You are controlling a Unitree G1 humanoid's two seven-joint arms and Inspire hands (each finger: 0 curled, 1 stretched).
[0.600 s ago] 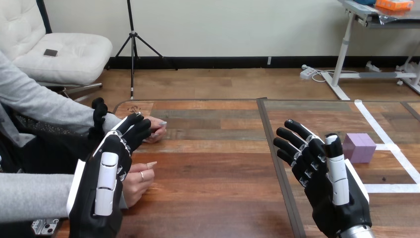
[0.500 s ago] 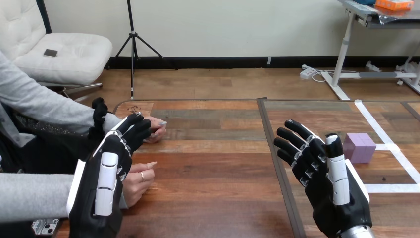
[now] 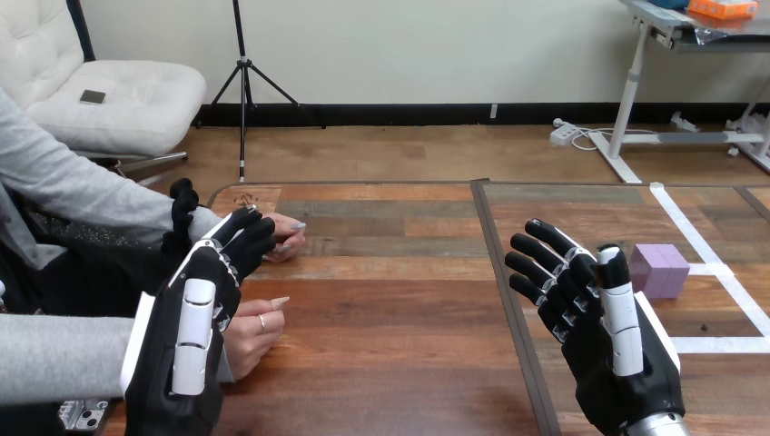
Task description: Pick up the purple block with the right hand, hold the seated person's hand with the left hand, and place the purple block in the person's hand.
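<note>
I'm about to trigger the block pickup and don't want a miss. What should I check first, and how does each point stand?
1. Purple block free on the table, nothing on it: ok.
2. Right robot hand open and empty: ok.
3. Right robot hand round the block: not ok; it stands beside it, on the side toward the view's left.
4. Left robot hand holding the person's farther hand: cannot tell; its fingers are slightly bent, reaching toward it.
5. Person's palm open to receive: not ok; that hand and the nearer hand look curled.

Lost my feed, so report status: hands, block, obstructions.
Left hand open beside person's hands, gripping neither. Right hand open, empty, near purple block, not touching. Nothing between them.
</note>
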